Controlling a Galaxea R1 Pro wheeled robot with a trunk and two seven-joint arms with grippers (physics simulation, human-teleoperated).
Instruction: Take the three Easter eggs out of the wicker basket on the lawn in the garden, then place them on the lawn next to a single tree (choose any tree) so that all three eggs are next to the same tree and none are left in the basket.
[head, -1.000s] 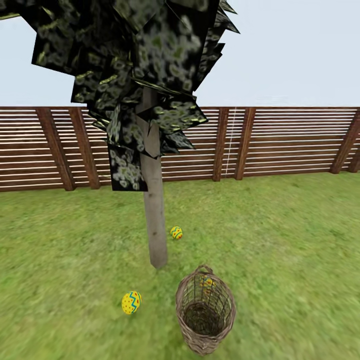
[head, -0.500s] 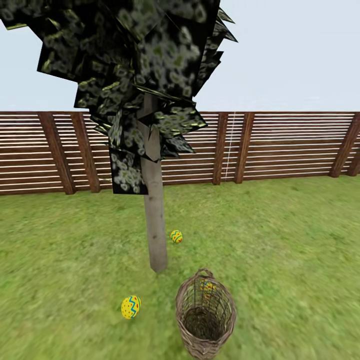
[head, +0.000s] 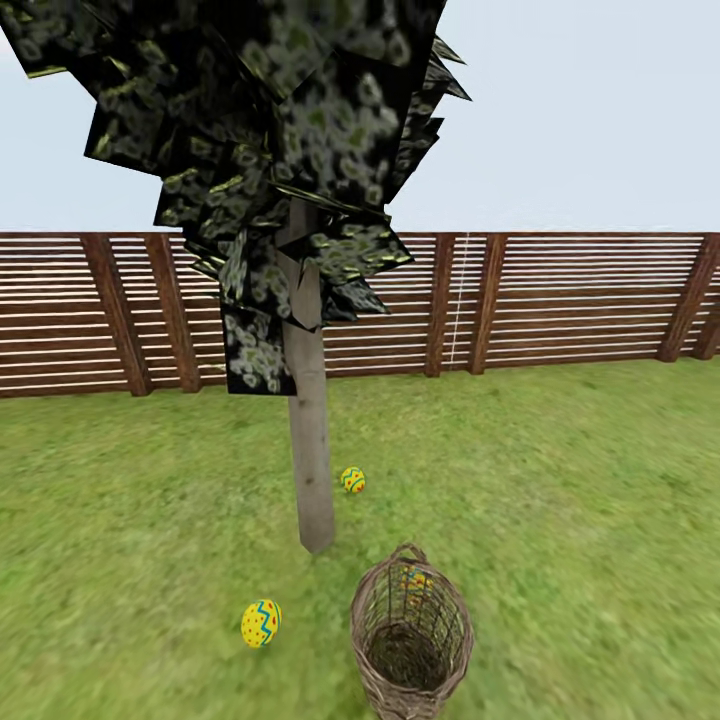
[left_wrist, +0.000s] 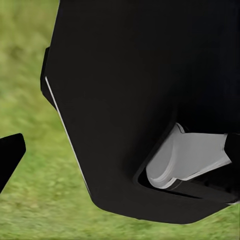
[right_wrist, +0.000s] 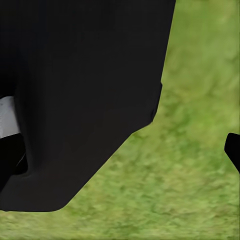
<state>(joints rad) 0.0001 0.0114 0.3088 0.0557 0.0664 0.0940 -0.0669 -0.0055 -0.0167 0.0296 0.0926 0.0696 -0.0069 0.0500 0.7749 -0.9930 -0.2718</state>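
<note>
Third yellow zigzag-painted egg (head: 414, 580) sits on lawn behind brown woven wicker basket (head: 411, 640); reach straight down behind it, avoid tipping. Pincer state: cannot tell, either arm.

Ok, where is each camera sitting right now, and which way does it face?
Head view: on the robot's head, facing forward and down at the tree, the fence, two eggs on the lawn and the basket, with a third egg showing through the weave.
Left wrist view: on the left arm, facing down; a black robot part blocks most of it, over grass.
Right wrist view: on the right arm, facing down; a black robot part over grass.
Shared: all three see lawn.
</note>
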